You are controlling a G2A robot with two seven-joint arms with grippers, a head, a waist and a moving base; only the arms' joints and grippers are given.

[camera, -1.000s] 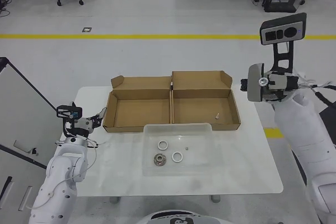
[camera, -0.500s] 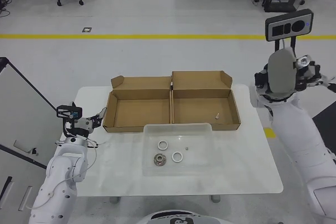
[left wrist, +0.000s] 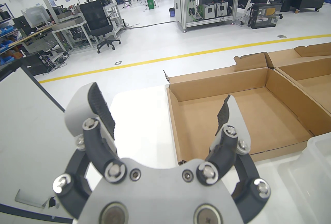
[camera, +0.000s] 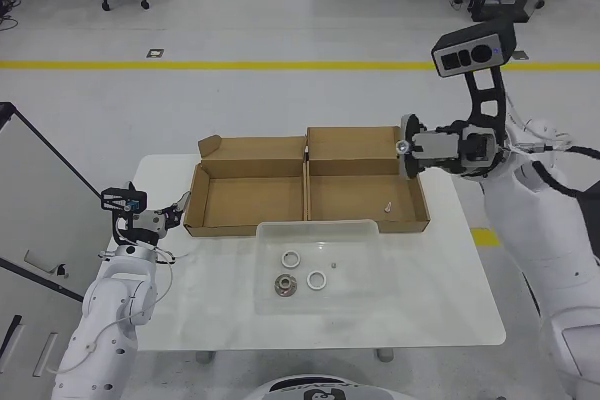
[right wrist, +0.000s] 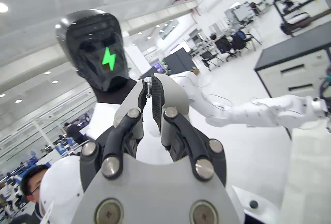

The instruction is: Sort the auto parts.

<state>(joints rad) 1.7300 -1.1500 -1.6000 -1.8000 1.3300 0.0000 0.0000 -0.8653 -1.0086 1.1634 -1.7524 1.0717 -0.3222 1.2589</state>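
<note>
A clear plastic bin [camera: 368, 262] at the table's middle holds two white rings [camera: 291, 258] [camera: 318, 280], a metal hub [camera: 284, 286] and a tiny part [camera: 334, 266]. Behind it lie two open cardboard boxes. The left box [camera: 245, 200] is bare; the right box [camera: 355, 195] holds a small screw [camera: 388, 207]. My right gripper [camera: 408, 147] [right wrist: 148, 85] is raised above the right box's far right corner, tips turned upward, shut on a small screw [right wrist: 148, 89]. My left gripper [camera: 168, 214] [left wrist: 160, 94] stands open beside the left box with nothing between its fingers.
A grey cabinet [camera: 20, 190] stands off the table's left edge. The white table [camera: 430, 290] has free room to the right of the bin and along its front. The left box's near left corner [left wrist: 318, 150] lies near my left gripper.
The right arm has swung and turned its wrist, carrying its gripper from beyond the table's right side leftward to above the right box's far corner. The left arm has kept still.
</note>
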